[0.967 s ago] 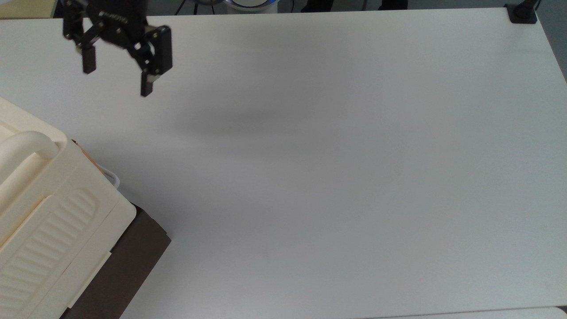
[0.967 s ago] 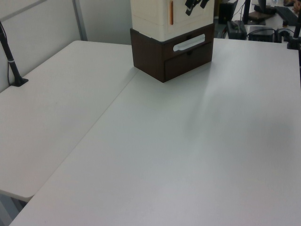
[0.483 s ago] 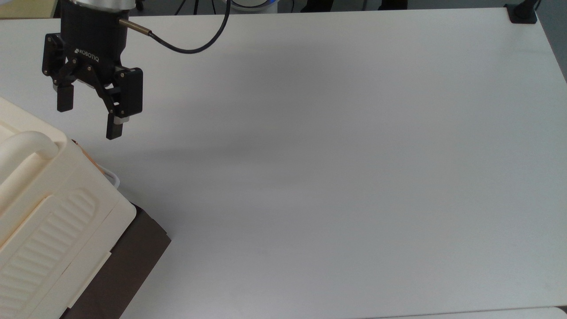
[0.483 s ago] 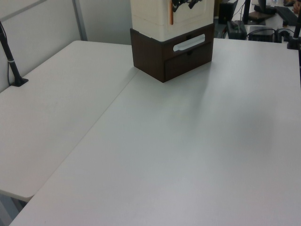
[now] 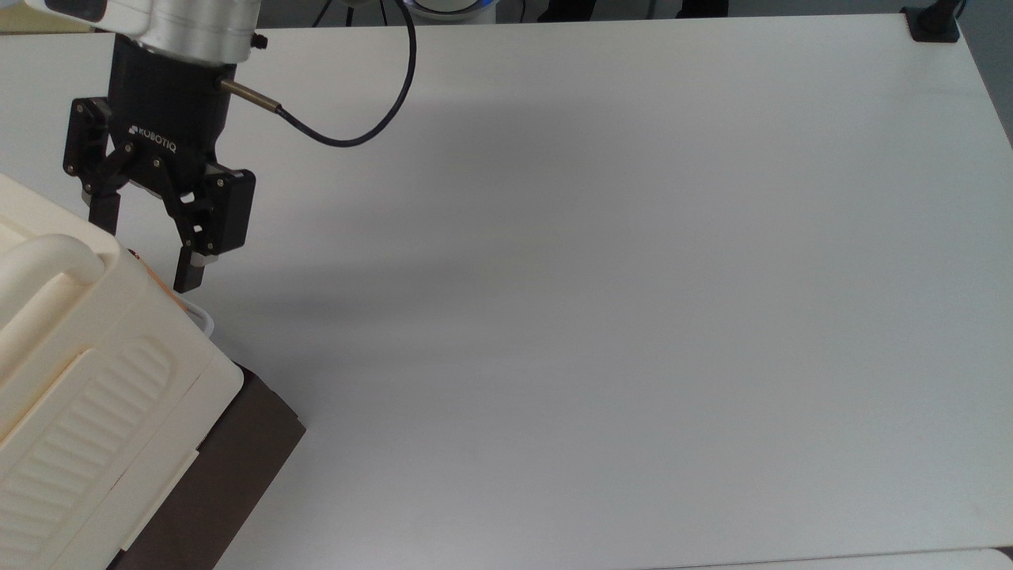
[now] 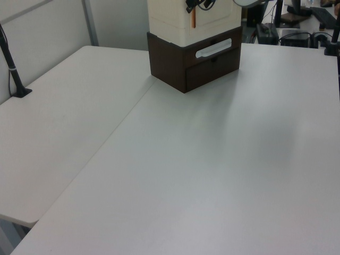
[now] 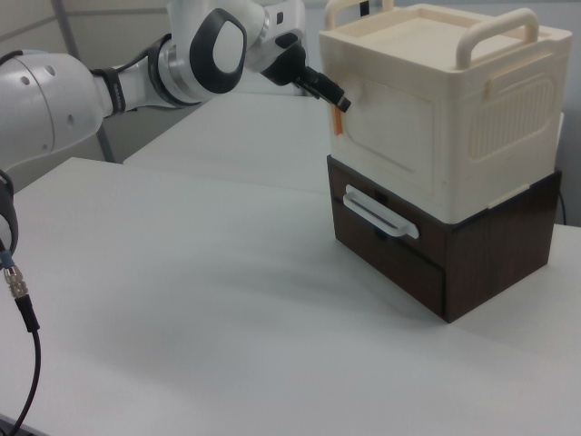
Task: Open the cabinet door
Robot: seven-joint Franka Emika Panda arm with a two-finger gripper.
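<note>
1. Landmark: the cream plastic cabinet with two loop handles on top (image 7: 454, 100), stacked on a dark brown wooden drawer box with a white bar handle (image 7: 436, 245).
2. Task item: the cabinet door (image 7: 386, 136), a flat cream panel forming the cabinet's front face, shut flush, with a small orange tab (image 7: 338, 121) at its edge on the right view's left.
3. Step in hand, as I judge it: the approach to the door's tab edge; no hold is taken and the door is not yet swung.
4. Tool: the black two-finger gripper (image 5: 146, 249), fingers spread apart and empty, straddling the cabinet's front corner beside the tab.
5. Arm pose: the white arm (image 7: 136, 77) reaches in level toward the cabinet, wrist tilted down at the tab.
6. Next move, by my estimate: catch the tab edge, then pull outward away from the cabinet.
</note>
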